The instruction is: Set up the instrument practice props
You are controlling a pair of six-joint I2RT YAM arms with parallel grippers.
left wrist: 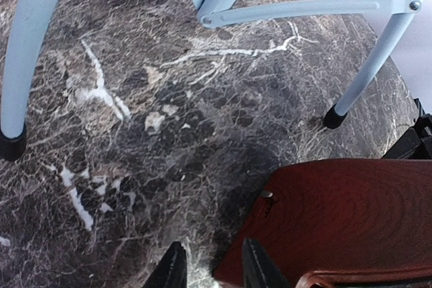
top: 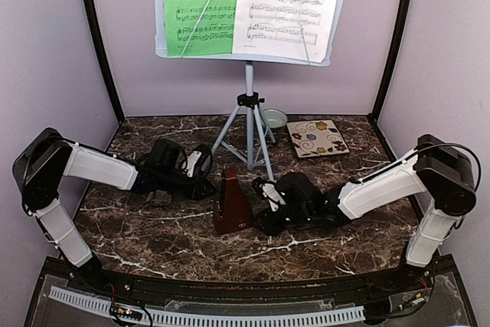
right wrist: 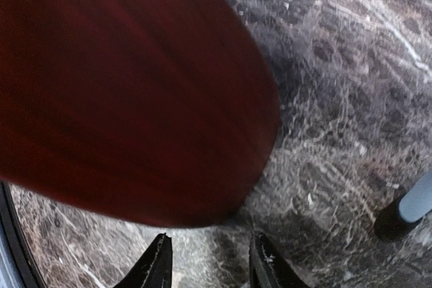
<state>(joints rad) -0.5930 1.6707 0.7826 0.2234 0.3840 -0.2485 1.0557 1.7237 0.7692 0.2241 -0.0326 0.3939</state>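
- Grippers first — the left gripper (left wrist: 212, 271) has its fingertips a narrow gap apart, low over the table (top: 153, 235). The near corner of the metronome (top: 231, 204) sits at or just inside that gap, and nothing looks pinched.
- The right gripper (right wrist: 210, 264) has its jaws moderately parted, with only marble between them. The red-brown side of the metronome fills the view just ahead.
- The metronome stands upright between the two grippers, just in front of the tripod legs (left wrist: 378, 59).
- Handling, as I judge it: a rigid, polished shell, so likely slick. The sloping faces would let a high pinch slide off upward.
- Best hold is probably low, near the base, on two opposite faces; its wide foot should keep it steady.
- I cannot make out a cover or pendulum, so I would treat the front as delicate.
- Behind it, the music stand (top: 249, 105) carries a green sheet (top: 200, 1) and a white sheet (top: 287, 5).
- Writing — only printed staves and notes on the sheets, with no title legible. A small badge shows low on the metronome, but I cannot read it.
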